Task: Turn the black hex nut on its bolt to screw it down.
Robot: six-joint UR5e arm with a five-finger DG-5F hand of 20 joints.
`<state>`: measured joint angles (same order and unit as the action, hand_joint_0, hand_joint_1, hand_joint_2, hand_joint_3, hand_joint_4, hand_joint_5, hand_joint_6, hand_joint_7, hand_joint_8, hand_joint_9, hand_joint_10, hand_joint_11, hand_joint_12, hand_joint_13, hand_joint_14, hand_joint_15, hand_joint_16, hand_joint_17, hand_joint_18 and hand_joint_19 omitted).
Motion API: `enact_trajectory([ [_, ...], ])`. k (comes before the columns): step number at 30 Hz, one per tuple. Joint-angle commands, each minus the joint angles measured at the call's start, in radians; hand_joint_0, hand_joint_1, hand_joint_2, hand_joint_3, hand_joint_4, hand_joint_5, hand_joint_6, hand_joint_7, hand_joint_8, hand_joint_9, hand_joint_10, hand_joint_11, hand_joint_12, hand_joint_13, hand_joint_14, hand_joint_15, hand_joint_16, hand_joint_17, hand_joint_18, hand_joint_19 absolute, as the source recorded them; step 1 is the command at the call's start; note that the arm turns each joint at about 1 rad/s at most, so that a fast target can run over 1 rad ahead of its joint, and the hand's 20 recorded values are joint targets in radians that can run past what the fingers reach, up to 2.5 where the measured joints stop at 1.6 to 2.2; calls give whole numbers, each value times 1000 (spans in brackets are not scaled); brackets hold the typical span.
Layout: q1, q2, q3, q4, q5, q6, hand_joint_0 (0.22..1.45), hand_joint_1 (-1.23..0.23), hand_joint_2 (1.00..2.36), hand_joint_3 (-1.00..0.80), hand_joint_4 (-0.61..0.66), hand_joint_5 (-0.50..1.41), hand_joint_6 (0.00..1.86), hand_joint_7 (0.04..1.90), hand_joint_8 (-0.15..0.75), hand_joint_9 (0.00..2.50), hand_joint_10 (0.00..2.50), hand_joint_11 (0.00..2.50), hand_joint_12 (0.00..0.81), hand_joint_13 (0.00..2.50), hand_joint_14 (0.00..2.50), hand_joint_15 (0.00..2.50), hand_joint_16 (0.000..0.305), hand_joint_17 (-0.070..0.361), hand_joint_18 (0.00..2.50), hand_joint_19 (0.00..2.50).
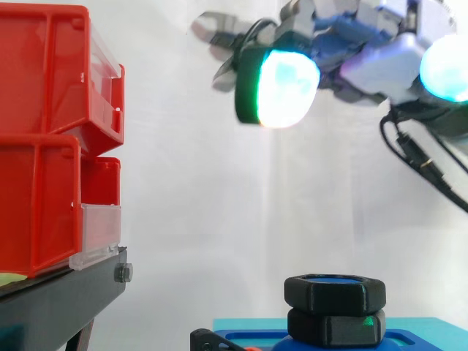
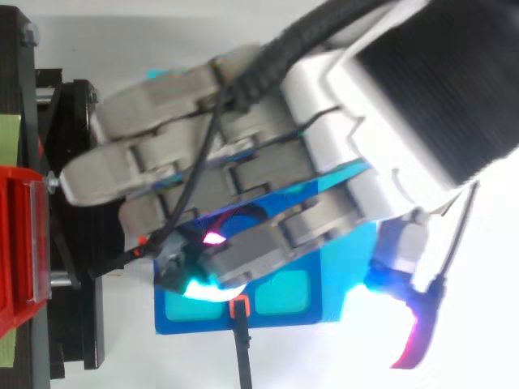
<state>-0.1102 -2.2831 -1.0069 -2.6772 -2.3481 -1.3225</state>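
A black hex nut (image 1: 335,291) sits at the top of a blue bolt, its blue end showing inside the nut's ring. Directly under it is a second black hex piece (image 1: 336,327) on a blue base (image 1: 417,327). My hand (image 1: 365,58) hovers well above the nut, apart from it, with its fingers stretched out to the left and holding nothing. One fingertip pad (image 1: 287,86) glows white-green. In the top view the hand (image 2: 324,146) lies across the blue base (image 2: 284,296) and hides the nut beneath it.
Red bins (image 1: 44,146) stacked on a black stand (image 1: 58,300) rise at the left, close to the blue base. A white curtain hangs behind. In the top view the stand (image 2: 73,243) borders the base's left side.
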Motion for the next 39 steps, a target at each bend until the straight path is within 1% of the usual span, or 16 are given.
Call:
enact_trajectory([
  [1, 3, 143, -216, 7, 95, -7, 415, -347, 1000, -500, 319, -122, 516, 1097, 351, 474, 6, 274, 409, 70, 0, 11, 59, 132, 0, 140],
  [2, 3, 188, -280, 34, 119, -7, 413, -356, 1000, -500, 322, -122, 526, 1080, 352, 473, 5, 274, 410, 70, 0, 15, 59, 132, 0, 139],
  [5, 4, 269, -417, 105, 158, 9, 412, -362, 1000, -500, 326, -122, 530, 1077, 352, 473, 6, 282, 410, 70, 0, 15, 60, 134, 0, 131],
  [6, 4, 269, -417, 105, 158, 9, 412, -362, 1000, -500, 326, -122, 529, 1075, 353, 473, 8, 281, 410, 70, 0, 11, 60, 134, 0, 131],
  [8, 6, 315, -496, 132, 188, 32, 412, -365, 1000, -500, 326, -121, 500, 1118, 353, 472, 6, 274, 410, 69, 0, 17, 60, 136, 0, 134],
  [10, 9, 379, -587, 169, 251, 52, 411, -381, 1000, -500, 318, -123, 500, 1111, 349, 459, 6, 263, 413, 62, 0, 8, 61, 136, 0, 129],
  [14, 12, 438, -665, 191, 305, 85, 411, -418, 1000, -500, 317, -127, 500, 1100, 348, 447, 5, 244, 413, 49, 0, 7, 62, 139, 0, 132],
  [15, 15, 459, -708, 183, 323, 117, 411, -419, 1000, -500, 319, -128, 500, 1099, 347, 445, 5, 248, 413, 48, 1, 7, 62, 139, 0, 131],
  [17, 15, 462, -723, 183, 332, 131, 415, -425, 1000, -500, 316, -129, 500, 1098, 345, 442, 7, 243, 410, 42, 0, 1, 62, 139, 0, 133],
  [19, 26, 502, -800, 194, 431, 190, 417, -426, 1000, -500, 312, -130, 501, 1083, 344, 439, 6, 247, 409, 41, 0, 1, 61, 138, 0, 133],
  [22, 38, 531, -846, 221, 517, 246, 419, -428, 1000, -500, 307, -133, 501, 1074, 343, 437, 5, 250, 408, 38, 0, 2, 61, 138, 0, 133],
  [24, 53, 544, -874, 234, 579, 321, 421, -429, 1000, -500, 315, -133, 501, 1075, 342, 435, 6, 247, 408, 37, 0, 5, 61, 137, 0, 133],
  [28, 64, 544, -883, 234, 613, 387, 428, -433, 1000, -500, 306, -134, 501, 1060, 339, 432, 8, 244, 404, 35, 1, 0, 60, 136, 0, 135],
  [33, 83, 542, -883, 151, 684, 500, 435, -447, 1000, -500, 291, -147, 502, 962, 334, 411, 5, 208, 404, 21, 0, 1, 60, 135, 0, 133],
  [37, 99, 542, -883, 97, 783, 694, 437, -459, 1000, -500, 237, -181, 502, 790, 309, 291, 2, 96, 404, 0, 0, 0, 61, 136, 0, 138],
  [39, 106, 542, -883, 89, 809, 769, 436, -464, 1000, -500, 218, -192, 502, 749, 297, 224, 1, 45, 402, 0, 0, 0, 61, 137, 0, 136],
])
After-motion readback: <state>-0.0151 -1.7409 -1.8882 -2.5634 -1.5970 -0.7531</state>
